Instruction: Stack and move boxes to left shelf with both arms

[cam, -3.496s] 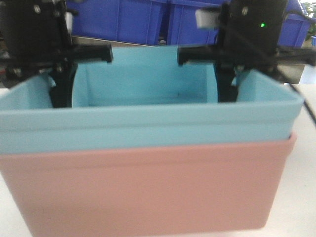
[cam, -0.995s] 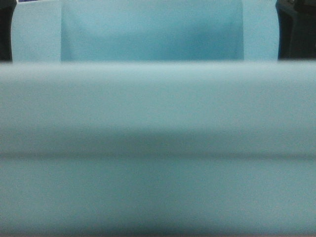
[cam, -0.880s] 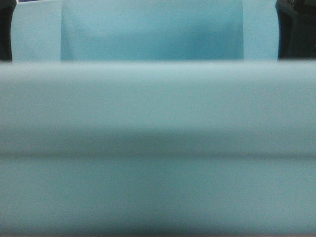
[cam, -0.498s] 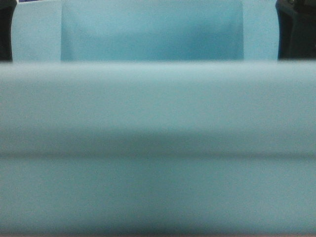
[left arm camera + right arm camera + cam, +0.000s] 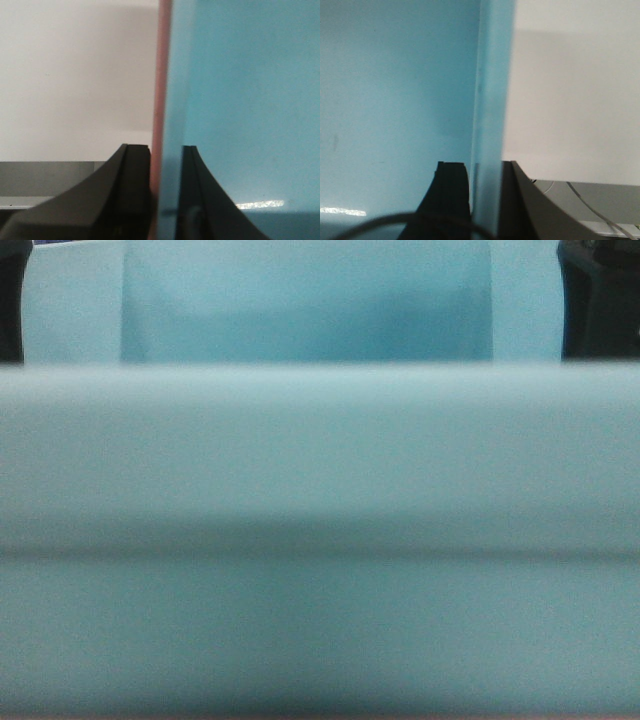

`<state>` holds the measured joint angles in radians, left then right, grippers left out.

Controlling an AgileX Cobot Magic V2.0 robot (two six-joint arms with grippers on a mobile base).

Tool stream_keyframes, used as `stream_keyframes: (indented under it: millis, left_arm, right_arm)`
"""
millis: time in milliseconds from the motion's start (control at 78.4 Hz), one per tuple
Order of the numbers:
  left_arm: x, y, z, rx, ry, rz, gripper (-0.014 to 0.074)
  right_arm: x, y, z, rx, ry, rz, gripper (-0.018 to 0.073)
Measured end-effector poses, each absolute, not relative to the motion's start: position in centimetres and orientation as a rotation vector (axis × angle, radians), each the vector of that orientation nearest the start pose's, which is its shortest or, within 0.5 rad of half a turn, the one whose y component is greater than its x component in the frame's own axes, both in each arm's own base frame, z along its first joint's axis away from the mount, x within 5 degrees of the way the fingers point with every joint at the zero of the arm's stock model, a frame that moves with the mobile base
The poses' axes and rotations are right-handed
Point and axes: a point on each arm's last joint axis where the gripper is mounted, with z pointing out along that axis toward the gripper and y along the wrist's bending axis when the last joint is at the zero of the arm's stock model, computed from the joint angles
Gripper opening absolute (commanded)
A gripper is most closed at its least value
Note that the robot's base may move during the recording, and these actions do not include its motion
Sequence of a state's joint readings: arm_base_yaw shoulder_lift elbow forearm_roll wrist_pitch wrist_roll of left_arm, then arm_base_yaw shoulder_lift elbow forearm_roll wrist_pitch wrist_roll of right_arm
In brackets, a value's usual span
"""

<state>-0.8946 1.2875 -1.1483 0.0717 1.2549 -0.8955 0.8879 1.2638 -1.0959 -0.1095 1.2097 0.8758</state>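
Three close views of blue tub

The blue box was a plain light sky blue, with a darker band of shade under its rim. The pink box showed only as a salmon stripe beside it. The left pincer and the right pincer were both matt black. The surface was plain white, without any pattern.
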Motion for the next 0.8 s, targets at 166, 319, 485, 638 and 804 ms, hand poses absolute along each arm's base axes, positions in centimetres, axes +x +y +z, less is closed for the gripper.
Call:
stream_keyframes:
  millis: [166, 319, 485, 638, 804]
  left_arm:
    - [15.08, -17.80, 32.62, 0.018, 2.914, -0.234, 0.0000]
    - [14.98, -17.84, 32.62, 0.015, 2.923, -0.245, 0.0000]
    - [14.95, -17.87, 32.61, 0.013, 2.926, -0.249, 0.0000]
    - [14.95, -17.87, 32.61, 0.013, 2.926, -0.249, 0.0000]
    - [14.94, -17.88, 32.61, 0.013, 2.927, -0.251, 0.0000]
  right_arm:
    - [15.13, 17.12, 31.86, -0.052, 2.873, 0.214, 0.0057]
    - [15.13, 17.12, 31.86, -0.052, 2.873, 0.214, 0.0057]
    - [15.12, 17.09, 31.85, -0.052, 2.874, 0.208, 0.0057]
    - [15.12, 17.09, 31.85, -0.052, 2.874, 0.208, 0.0057]
    - [15.08, 17.04, 31.87, -0.052, 2.876, 0.205, 0.0057]
